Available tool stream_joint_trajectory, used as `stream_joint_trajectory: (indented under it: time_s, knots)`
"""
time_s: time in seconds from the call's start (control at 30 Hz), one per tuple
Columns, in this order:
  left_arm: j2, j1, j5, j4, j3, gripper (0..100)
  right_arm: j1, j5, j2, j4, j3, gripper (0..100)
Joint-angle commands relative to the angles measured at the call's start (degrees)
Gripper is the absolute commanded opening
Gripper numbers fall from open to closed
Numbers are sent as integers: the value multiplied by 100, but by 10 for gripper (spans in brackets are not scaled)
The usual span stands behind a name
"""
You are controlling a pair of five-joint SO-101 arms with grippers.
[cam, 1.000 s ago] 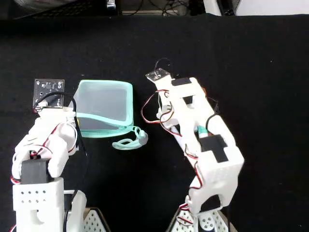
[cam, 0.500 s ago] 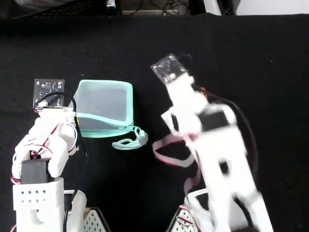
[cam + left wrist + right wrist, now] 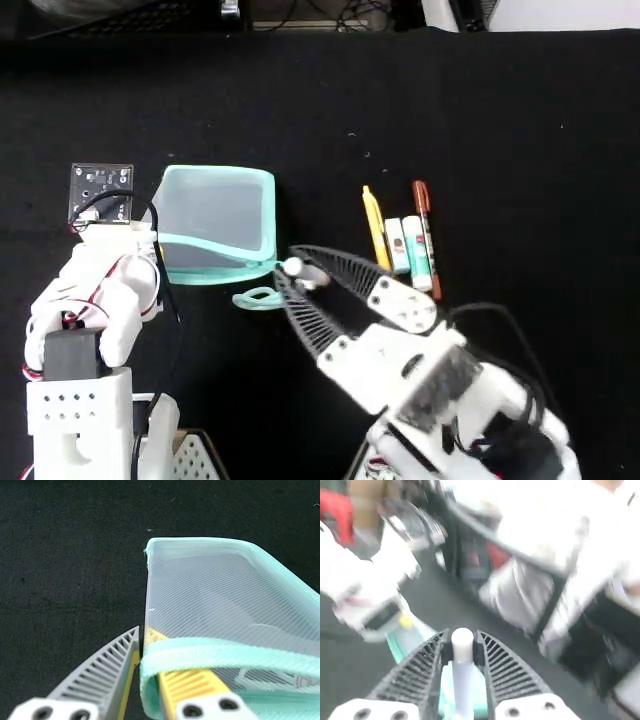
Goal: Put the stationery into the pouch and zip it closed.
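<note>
What I'm seeing around the work area
I'm looking down on a black table; dark cables are trailing along its far edge, and a white surface is showing past one far corner.

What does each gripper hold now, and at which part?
The left gripper pinches the pouch at the rim of its open mouth. The right gripper clamps a white stick near one end, which pokes out just past the jaws.

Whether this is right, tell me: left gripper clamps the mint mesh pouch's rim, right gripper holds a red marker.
Not quite. The left gripper clamps the rim of the mint mesh pouch, but the right gripper holds a white cylindrical stick, as the right wrist view shows; the red marker lies on the table.
</note>
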Motion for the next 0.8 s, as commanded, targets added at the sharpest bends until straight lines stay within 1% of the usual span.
stream_joint_trajectory:
  time_s: [0.0, 0.1, 0.23, 0.4, 0.47, 0.57, 0.67, 0.77]
  knots:
    - [-18, 48, 9, -79, -13, 29, -580, 18, -374, -1231, 646, 14]
    - [-18, 48, 9, -88, -13, 29, -1081, 18, -470, -1802, 954, 14]
    - [-18, 48, 18, -88, -13, 29, -1582, 18, -470, -2163, 1051, 13]
    - [-18, 48, 343, -105, -31, 30, -1635, 44, -462, -2963, 1657, 13]
    - [-18, 57, 360, -88, -48, 30, -1635, 44, -462, -3244, 2009, 13]
    - [-18, 57, 369, -70, -66, 30, -1380, 334, -462, -3613, 2527, 13]
    - [-18, 57, 369, -62, -75, 30, -809, 589, -462, -4088, 3037, 13]
    - [-18, 57, 369, -62, -75, 30, -334, 607, -462, -4404, 3530, 13]
